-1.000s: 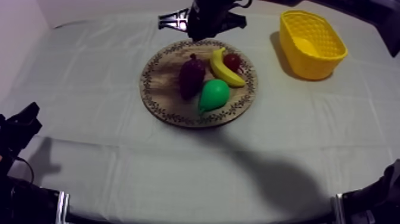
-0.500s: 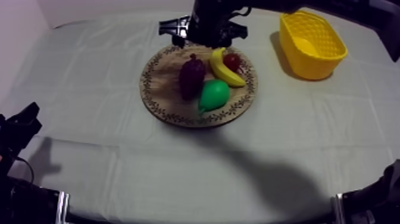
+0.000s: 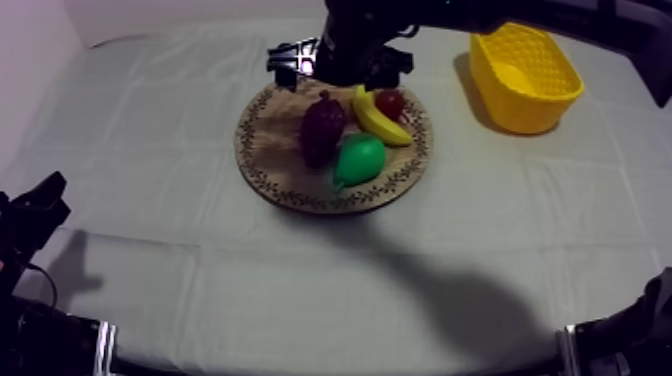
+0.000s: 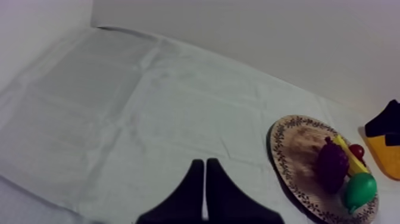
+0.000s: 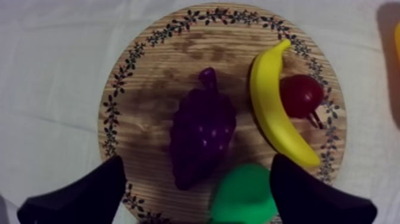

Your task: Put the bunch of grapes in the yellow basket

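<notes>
The bunch of grapes (image 3: 322,128) lies on the wooden board (image 3: 262,165), left of its middle, with its stem toward the far side. The banana (image 3: 378,115) is just to its right and the pear (image 3: 358,160) crowds its near right end; I cannot tell whether pear and grapes touch.

The right jaws hang over the board's far edge, spread wide. In the right wrist view, one finger (image 5: 83,193) is over the near left rim and the other (image 5: 318,196) is just right of the pear.

That spacing is the likely trouble. Brought straight down, the right-hand finger could land on the pear or the banana's near tip, shoving fruit across the board or pinching two pieces at once. A nudged banana may also set the small red fruit (image 3: 390,103) rolling.

The grapes taper, so a hold near the narrow end may slip on the lift. The yellow basket (image 3: 525,75) stands well apart at the far right, and a loose hold could drop short of it.

The left jaws rest closed together at the near left of the worktop (image 3: 150,260), clear of all this.
</notes>
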Controlling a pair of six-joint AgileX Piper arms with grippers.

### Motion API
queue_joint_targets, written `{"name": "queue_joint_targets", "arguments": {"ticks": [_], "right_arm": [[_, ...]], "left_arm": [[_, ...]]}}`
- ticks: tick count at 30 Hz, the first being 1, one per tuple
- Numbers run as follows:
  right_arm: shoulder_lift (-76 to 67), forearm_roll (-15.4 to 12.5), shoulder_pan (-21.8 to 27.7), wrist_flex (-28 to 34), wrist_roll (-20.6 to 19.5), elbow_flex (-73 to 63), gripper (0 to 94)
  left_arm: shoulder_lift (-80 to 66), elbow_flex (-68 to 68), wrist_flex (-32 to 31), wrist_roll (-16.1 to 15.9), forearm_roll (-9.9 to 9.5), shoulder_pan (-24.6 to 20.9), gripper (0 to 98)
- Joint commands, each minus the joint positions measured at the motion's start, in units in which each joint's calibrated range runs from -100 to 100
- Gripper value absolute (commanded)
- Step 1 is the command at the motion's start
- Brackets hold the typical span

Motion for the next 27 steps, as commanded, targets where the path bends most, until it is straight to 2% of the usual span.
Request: {"name": "queue_joint_targets", "arguments": {"ticks": [1,14,27], "right_arm": [[1.1,0.0,0.1,-0.2,-0.2,-0.7,77.5],[10.7,0.4,0.8,-2.3,-1.6,-5.6,75.0],[18.6,0.0,2.0,-0.2,-1.4,-13.0,73.2]], "left_arm": [[0.0,0.0,0.0,0.0,0.02,0.0,0.1],[0.0,0.0,0.0,0.0,0.02,0.0,0.1],[0.0,0.0,0.0,0.0,0.02,0.0,0.1]]}}
